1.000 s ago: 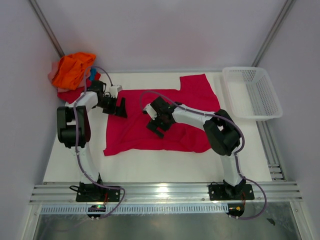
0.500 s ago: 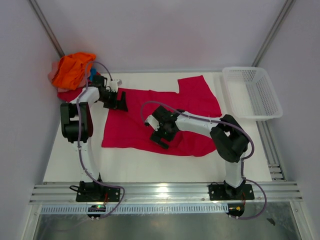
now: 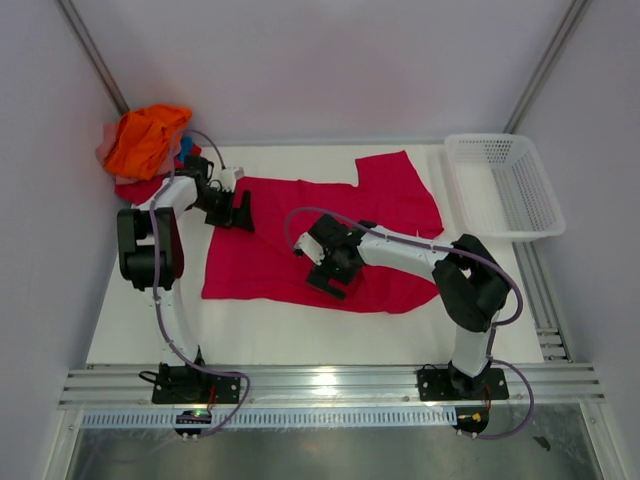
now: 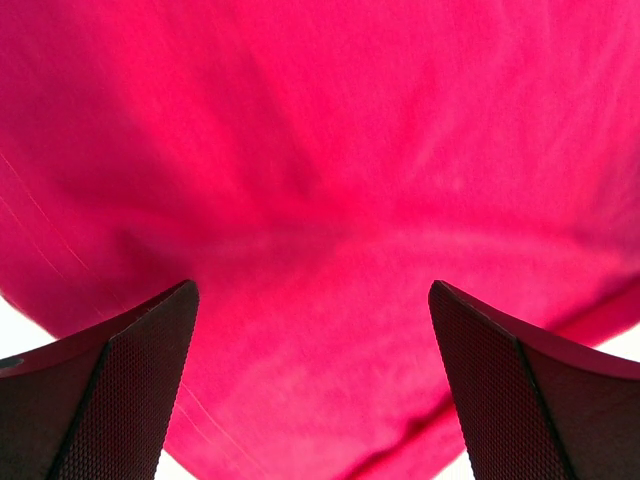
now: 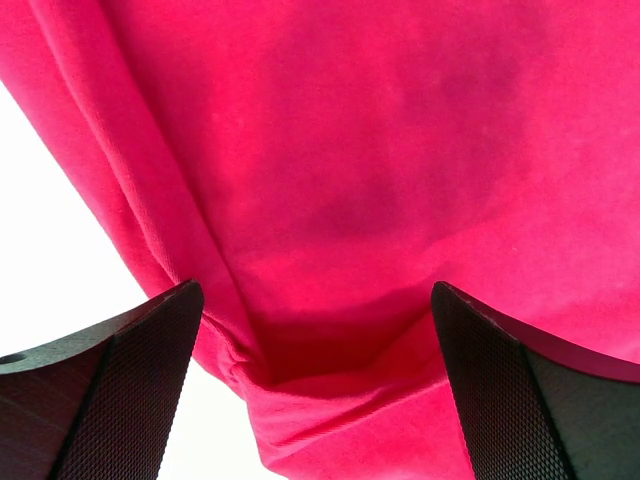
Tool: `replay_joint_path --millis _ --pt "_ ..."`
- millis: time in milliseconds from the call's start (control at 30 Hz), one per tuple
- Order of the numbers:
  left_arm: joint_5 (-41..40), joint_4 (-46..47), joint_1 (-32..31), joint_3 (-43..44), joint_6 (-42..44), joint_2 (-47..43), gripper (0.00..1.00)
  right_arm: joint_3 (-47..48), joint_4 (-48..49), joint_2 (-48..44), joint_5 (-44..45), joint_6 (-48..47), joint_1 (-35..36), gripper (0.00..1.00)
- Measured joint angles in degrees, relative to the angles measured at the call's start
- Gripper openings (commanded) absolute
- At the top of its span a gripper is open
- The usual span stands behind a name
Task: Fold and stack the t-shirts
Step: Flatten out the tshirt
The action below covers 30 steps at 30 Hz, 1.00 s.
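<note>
A crimson t-shirt (image 3: 300,225) lies spread, slightly rumpled, across the white table. My left gripper (image 3: 238,213) hangs open over its far left edge. In the left wrist view the cloth (image 4: 330,180) fills the frame between the spread fingers (image 4: 110,390), and the gripper (image 4: 312,290) holds nothing. My right gripper (image 3: 337,277) is open over the shirt's near edge. In the right wrist view it (image 5: 316,290) straddles a creased fold of the hem (image 5: 260,375) without gripping it. More t-shirts, orange on top (image 3: 145,138), are piled at the far left corner.
A white mesh basket (image 3: 505,185) stands at the far right of the table. The pile of shirts sits close behind my left arm. Bare white tabletop (image 3: 300,335) shows between the shirt and the arm bases.
My right gripper has moved toward the near edge of the shirt. The left gripper shifted slightly near the far left edge. The shirt's left side has been dragged and reshaped a little.
</note>
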Motion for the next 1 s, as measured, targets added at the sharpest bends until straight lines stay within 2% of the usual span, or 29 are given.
replay_joint_path --millis 233,400,633,800,933,1000 --pt "-0.52 -3.02 -0.02 -3.15 1.25 -3.13 0.99 0.11 -0.81 -0.09 0.66 -0.35 0.0 0.99" --pt "-0.55 -3.06 -0.02 -3.69 1.25 -3.21 0.99 -0.26 0.31 -1.16 7.08 0.02 -0.13 0.99" --pt "-0.52 -2.99 0.0 -4.63 1.84 -3.21 0.99 -2.73 4.42 -2.01 21.14 1.95 -2.1 0.99" --pt "-0.55 -3.02 -0.02 -4.68 2.51 -3.21 0.99 -2.93 3.5 -1.99 21.73 4.07 -6.23 0.99" --pt "-0.55 -3.02 -0.02 -4.68 2.8 -3.21 0.99 -2.93 1.55 -2.03 20.41 4.79 -7.06 0.94" --pt "-0.55 -3.02 -0.02 -4.68 2.95 -3.21 0.99 -3.17 0.28 -2.54 18.88 4.92 -6.86 0.85"
